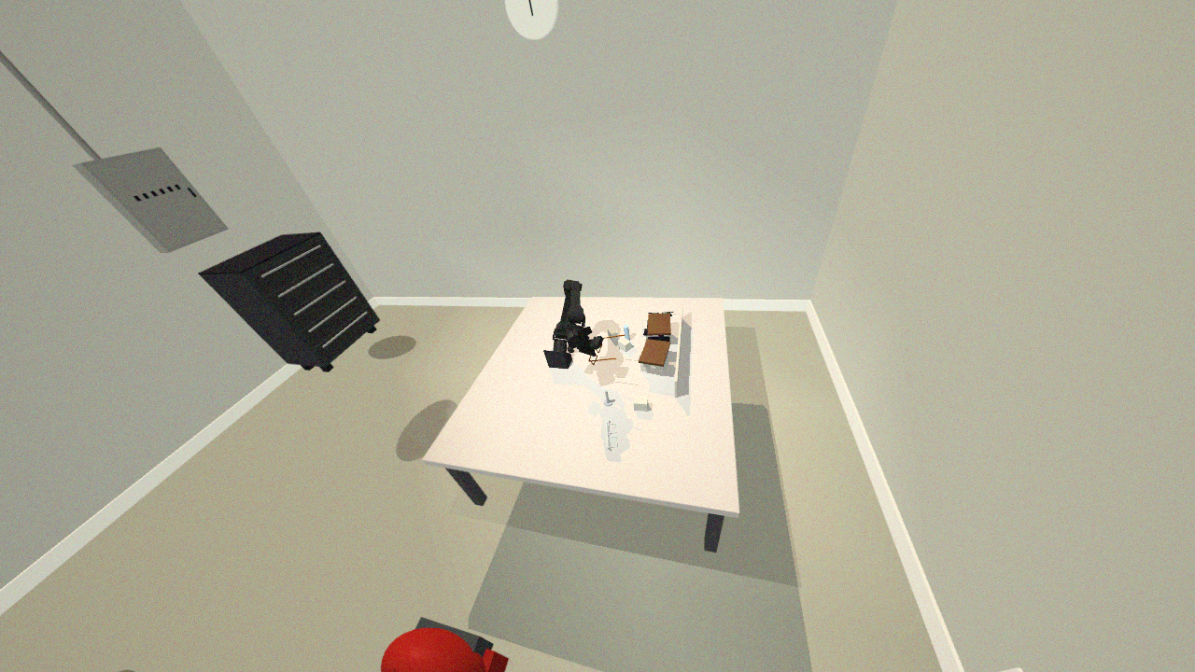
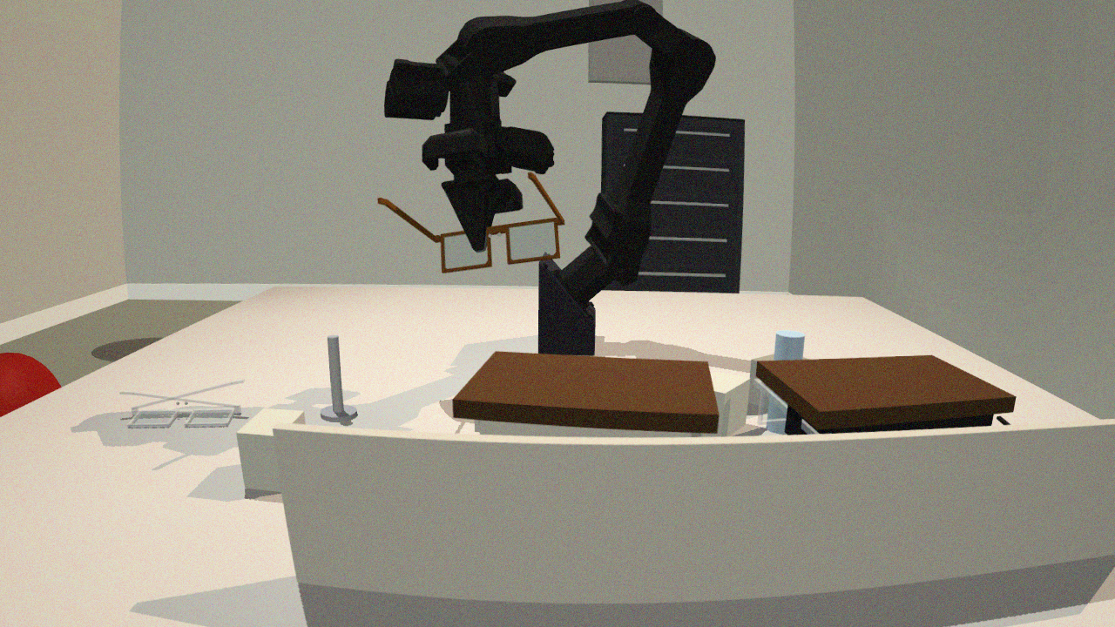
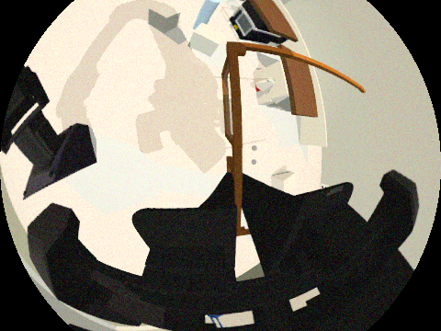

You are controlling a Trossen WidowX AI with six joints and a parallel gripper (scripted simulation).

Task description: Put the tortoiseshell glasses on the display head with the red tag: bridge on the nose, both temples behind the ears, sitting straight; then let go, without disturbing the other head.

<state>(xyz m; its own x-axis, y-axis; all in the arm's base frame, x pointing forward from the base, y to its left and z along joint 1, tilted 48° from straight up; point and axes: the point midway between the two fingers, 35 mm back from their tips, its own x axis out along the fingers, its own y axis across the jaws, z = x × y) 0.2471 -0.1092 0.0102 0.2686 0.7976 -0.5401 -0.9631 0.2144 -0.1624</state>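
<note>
My gripper (image 2: 476, 238) (image 3: 232, 176) (image 1: 591, 343) is shut on the tortoiseshell glasses (image 2: 535, 239) (image 3: 233, 98) at the bridge. It holds them high above the table, lenses hanging down and tilted, both temples open. Two display heads with brown tops stand behind a curved white wall. In the exterior view one head (image 2: 584, 389) is to the left, below and in front of the glasses; the other head (image 2: 884, 387) is to the right. In the wrist view a small red tag (image 3: 257, 88) shows beside the nearer head (image 3: 300, 88); the farther head (image 3: 270, 15) has a dark front.
A curved white wall (image 2: 624, 507) stands in front of the heads. A silver pair of glasses (image 2: 183, 413) (image 1: 611, 432) lies flat on the table to the left. A grey post on a round foot (image 2: 335, 378) and a pale blue cylinder (image 2: 788, 343) stand near the heads.
</note>
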